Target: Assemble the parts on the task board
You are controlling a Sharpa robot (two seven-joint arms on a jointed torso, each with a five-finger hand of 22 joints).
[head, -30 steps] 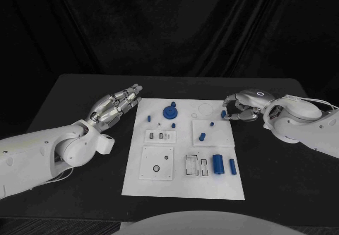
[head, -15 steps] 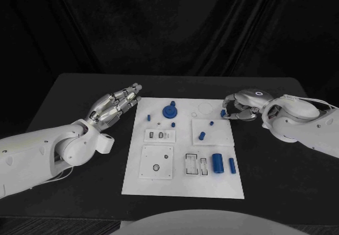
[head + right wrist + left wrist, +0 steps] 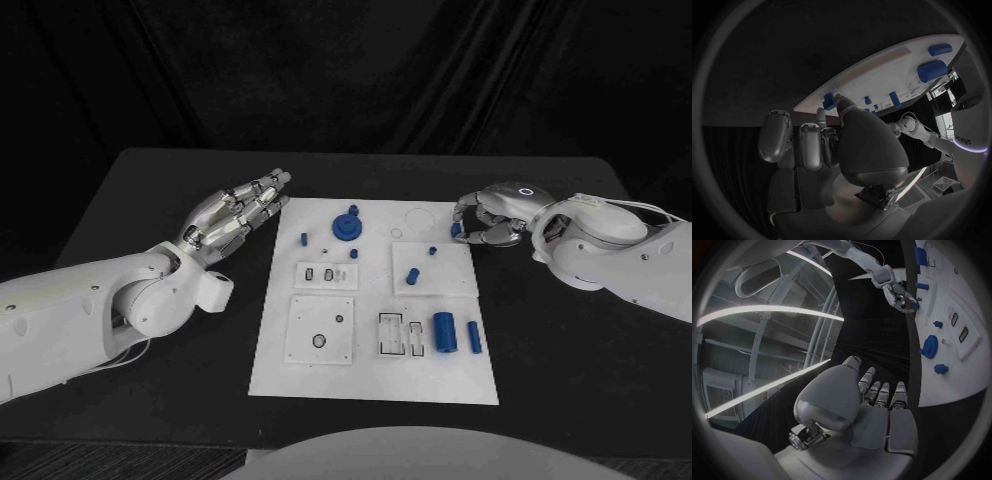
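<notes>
Left hand: the left hand (image 3: 231, 215) hovers over the black table (image 3: 159, 190) just beside the task board's left edge, near its far corner. Its fingers (image 3: 261, 193) lie stretched out and close together, pointing away from the robot, and they hold nothing. In the left wrist view (image 3: 873, 400) the fingers reach along the board's edge without touching any part.

Task board: the white task board (image 3: 375, 385) lies in the middle of the table, between the two hands.

Parts on the board: a blue gear-shaped part (image 3: 348, 229) stands near the far edge, with a small blue peg (image 3: 303, 239) to its left. A short blue peg (image 3: 413, 277) lies on the raised square plate right of centre. A thick blue cylinder (image 3: 446, 334) and a thin blue rod (image 3: 475, 338) lie side by side toward the near right.

Right hand: the right hand (image 3: 493, 222) sits at the board's right edge, near the far corner, fingers curled in. A small blue part (image 3: 456, 232) is at its fingertips, right at the board's edge. In the right wrist view the thumb tip touches this part (image 3: 829, 100); whether it is pinched or only touched, I cannot tell.
</notes>
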